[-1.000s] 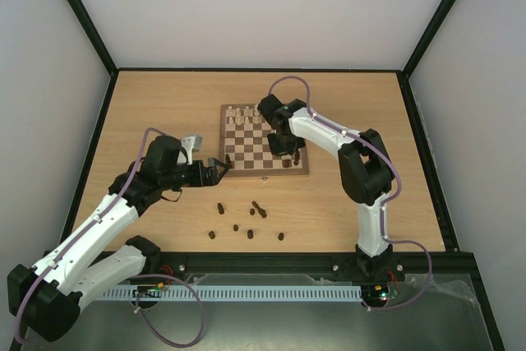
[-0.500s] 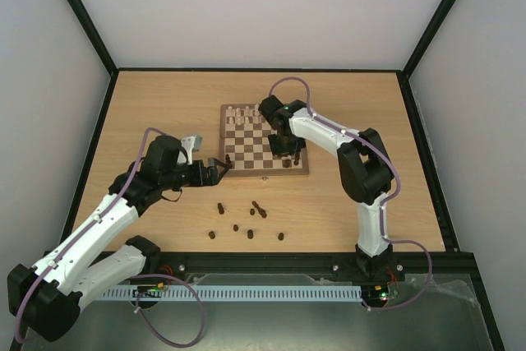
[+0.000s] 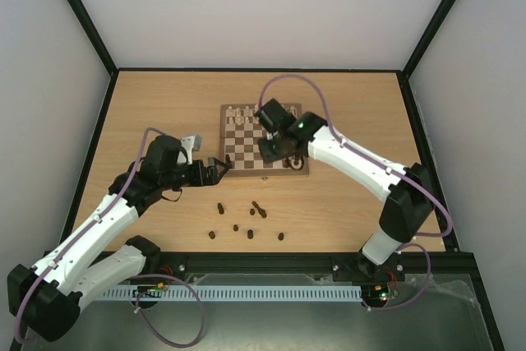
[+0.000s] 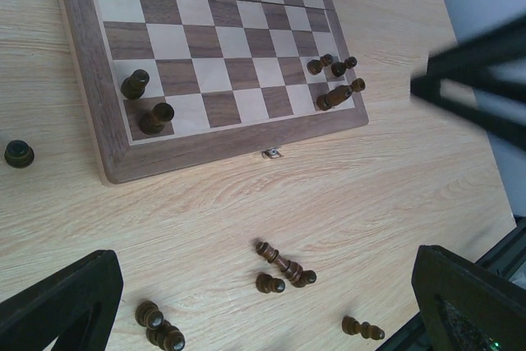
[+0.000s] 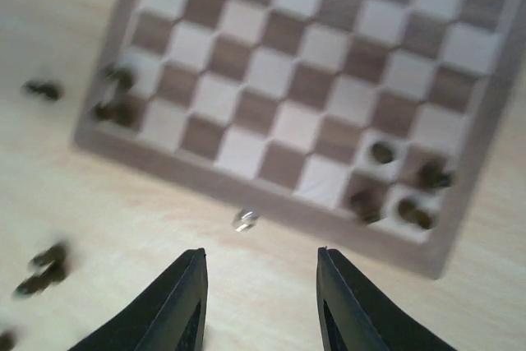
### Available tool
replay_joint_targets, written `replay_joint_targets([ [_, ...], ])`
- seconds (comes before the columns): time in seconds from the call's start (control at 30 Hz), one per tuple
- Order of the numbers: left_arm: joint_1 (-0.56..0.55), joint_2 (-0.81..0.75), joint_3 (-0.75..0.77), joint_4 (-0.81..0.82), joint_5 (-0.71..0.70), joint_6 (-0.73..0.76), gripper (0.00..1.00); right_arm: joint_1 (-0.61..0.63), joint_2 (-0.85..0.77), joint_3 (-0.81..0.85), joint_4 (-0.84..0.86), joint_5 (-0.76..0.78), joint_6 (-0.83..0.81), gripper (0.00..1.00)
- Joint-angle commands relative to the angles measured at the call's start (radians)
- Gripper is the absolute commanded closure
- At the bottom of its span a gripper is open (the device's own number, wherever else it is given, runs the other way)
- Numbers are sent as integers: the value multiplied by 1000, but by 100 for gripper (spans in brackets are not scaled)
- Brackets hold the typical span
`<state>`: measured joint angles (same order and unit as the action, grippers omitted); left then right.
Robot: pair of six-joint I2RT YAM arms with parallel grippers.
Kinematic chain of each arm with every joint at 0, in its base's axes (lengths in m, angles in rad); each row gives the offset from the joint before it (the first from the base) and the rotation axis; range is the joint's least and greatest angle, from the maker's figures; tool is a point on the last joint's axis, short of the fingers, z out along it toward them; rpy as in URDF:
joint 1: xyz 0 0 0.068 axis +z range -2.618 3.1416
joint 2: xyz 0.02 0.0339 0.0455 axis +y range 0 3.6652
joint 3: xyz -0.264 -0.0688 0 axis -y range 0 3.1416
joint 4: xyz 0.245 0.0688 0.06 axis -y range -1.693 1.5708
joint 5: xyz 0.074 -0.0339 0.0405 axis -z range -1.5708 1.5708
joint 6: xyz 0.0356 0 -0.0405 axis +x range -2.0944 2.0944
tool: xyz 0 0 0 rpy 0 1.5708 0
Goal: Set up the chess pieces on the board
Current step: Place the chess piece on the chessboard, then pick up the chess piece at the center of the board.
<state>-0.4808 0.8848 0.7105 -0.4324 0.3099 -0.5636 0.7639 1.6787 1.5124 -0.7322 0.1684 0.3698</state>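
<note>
The left pincer (image 3: 222, 168) hangs low at the board's 8 o'clock corner with its fingers spread wide apart and nothing between them. The right pincer (image 5: 260, 254) hovers over the board's 5 o'clock part, fingers parted and empty; its wrist view is blurred.

The bench (image 3: 345, 113) carries the board (image 3: 265, 172) near its middle, lying flat and open with its clasp side toward 6 o'clock. A row of cream pieces (image 3: 242, 112) lines the board's 12 o'clock edge.

The dark chess pieces (image 4: 136, 84) are split up. Two stand at the board's 7 o'clock corner. A small cluster sits at the 5 o'clock corner, all of them upright. One stands on the bench just off the board's 9 o'clock edge. The others lie scattered on the bench at the board's 6 o'clock, some touching in pairs.
</note>
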Motion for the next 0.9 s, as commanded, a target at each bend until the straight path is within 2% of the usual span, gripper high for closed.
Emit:
replay_joint_targets([
  [0.0, 7, -11, 0, 16, -2, -13, 1, 124, -44, -163, 3, -86, 65, 63],
  [0.13, 7, -16, -3, 20, -2, -19, 0, 216, -54, -277, 48, -103, 118, 64],
  [0.3, 6, -29, -9, 21, 1, -27, 0, 283, -35, -338, 79, -105, 156, 64],
  [0.67, 7, -55, -20, 7, -2, -29, 0, 306, 33, -397, 141, -129, 181, 65],
  [0.87, 6, -51, -21, 11, 2, -27, 0, 306, 66, -405, 143, -113, 188, 70],
])
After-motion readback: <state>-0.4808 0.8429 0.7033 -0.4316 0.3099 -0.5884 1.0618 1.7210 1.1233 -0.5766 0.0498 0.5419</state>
